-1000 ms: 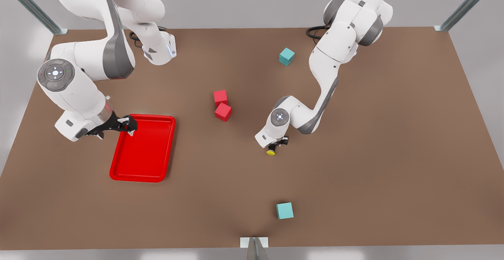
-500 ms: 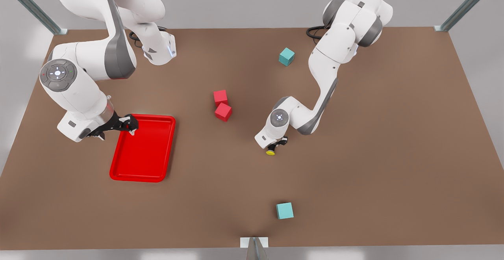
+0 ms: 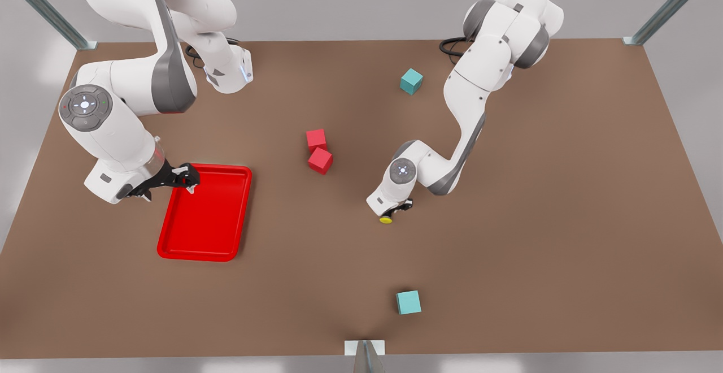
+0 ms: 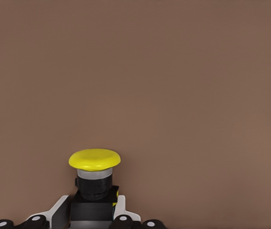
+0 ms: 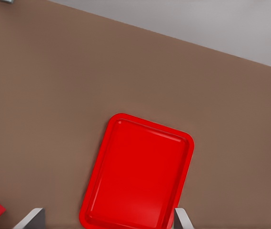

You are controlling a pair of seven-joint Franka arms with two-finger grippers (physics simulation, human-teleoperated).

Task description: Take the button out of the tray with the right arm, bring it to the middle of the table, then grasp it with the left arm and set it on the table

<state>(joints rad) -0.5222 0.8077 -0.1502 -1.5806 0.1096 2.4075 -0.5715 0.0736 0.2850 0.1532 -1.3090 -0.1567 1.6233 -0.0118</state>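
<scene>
Fingers (image 4: 121, 206) of the left gripper (image 4: 91, 210) clamp the button (image 4: 94, 167), apart from the tray (image 3: 204, 215).

button (image 3: 386, 220) in left gripper (image 3: 393, 211)

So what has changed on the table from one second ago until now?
The left gripper, shut on the yellow button, drifted slightly toward the front view's left. The right gripper over the red tray edged a little farther in. The tray and the cubes stayed where they were.
</scene>
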